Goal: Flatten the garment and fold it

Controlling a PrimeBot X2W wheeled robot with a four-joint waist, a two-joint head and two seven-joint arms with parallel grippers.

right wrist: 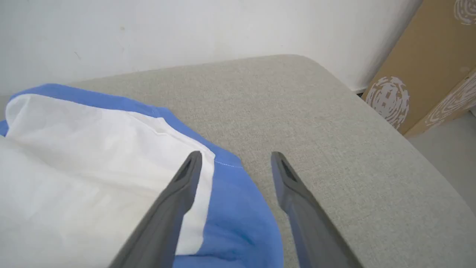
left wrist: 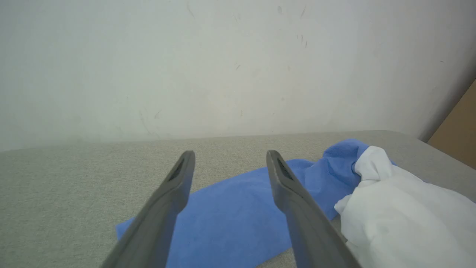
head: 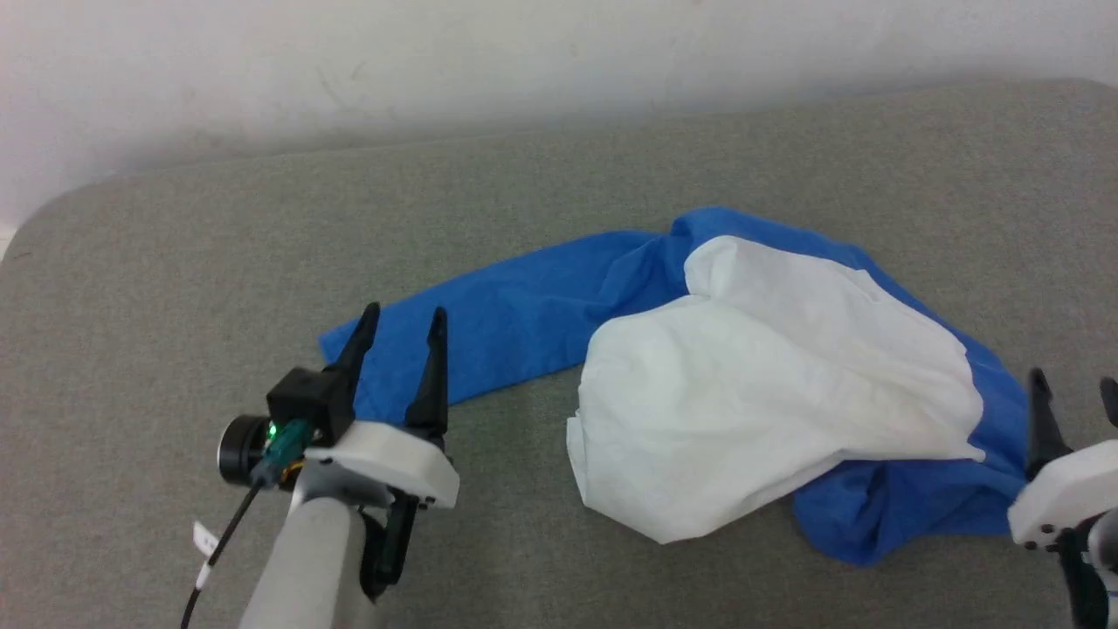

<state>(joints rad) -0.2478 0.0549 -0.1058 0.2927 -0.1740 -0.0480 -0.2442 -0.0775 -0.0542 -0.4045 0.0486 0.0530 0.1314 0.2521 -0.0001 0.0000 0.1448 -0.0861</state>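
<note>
Left gripper (head: 406, 311) and right gripper (head: 1073, 380) both released

I see the garment (head: 769, 384) bunched on the grey surface (head: 175, 262). Left gripper is spread above its blue end. Right gripper gapes beside its blue edge, apparently gripping nothing.

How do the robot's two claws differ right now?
The left gripper hangs over the stretched blue sleeve tip of the garment; the right gripper sits by its bunched blue right edge. The left gripper shows whole in the head view; the right is cut by the frame. Both stand open, holding nothing.
</note>
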